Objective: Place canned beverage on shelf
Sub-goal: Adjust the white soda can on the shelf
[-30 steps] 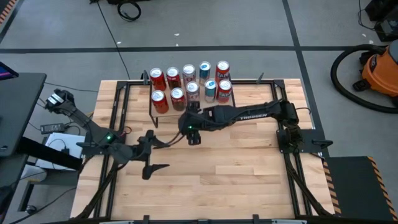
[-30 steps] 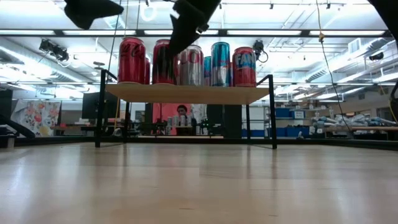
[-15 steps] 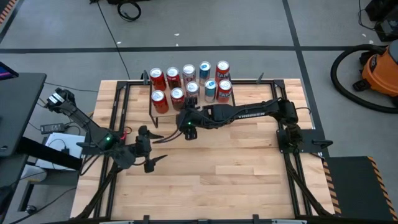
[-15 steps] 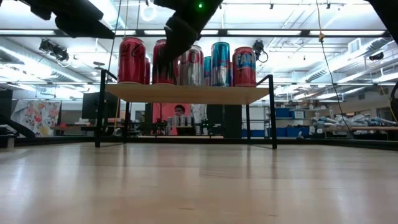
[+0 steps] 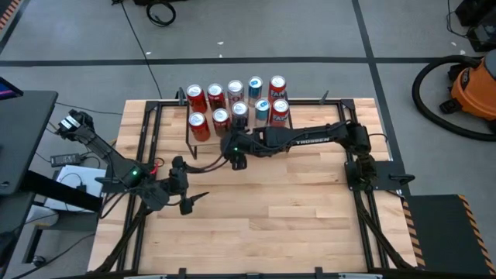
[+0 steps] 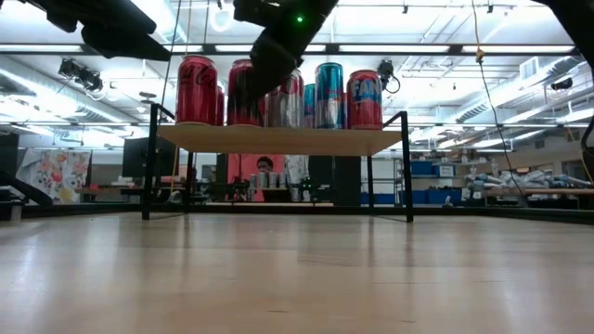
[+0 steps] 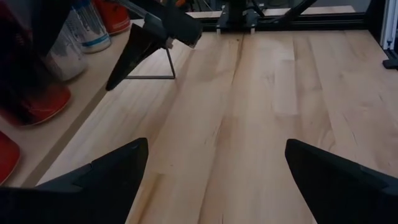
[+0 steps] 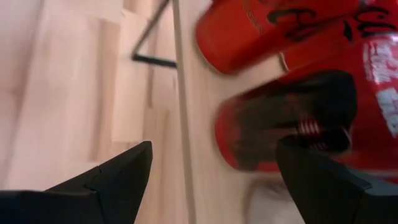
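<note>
Cans standing on the shelf point(image 5: 203, 141), upper centre of the high view; both my grippers are empty, jaws spread.

My right gripper point(image 5: 235, 157) is hovering at the shelf's near edge, arm stretched flat across from the right. Risk, as I judge it: swinging away, a finger clips the front red can point(image 5: 199, 126) and topples the row. My left gripper point(image 5: 187, 188) is waiting lower left.

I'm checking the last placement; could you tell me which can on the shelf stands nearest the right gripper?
The red can in the shelf's front row, second from the left: the open right gripper hovers just in front of it, while the other cans stand farther off.
</note>
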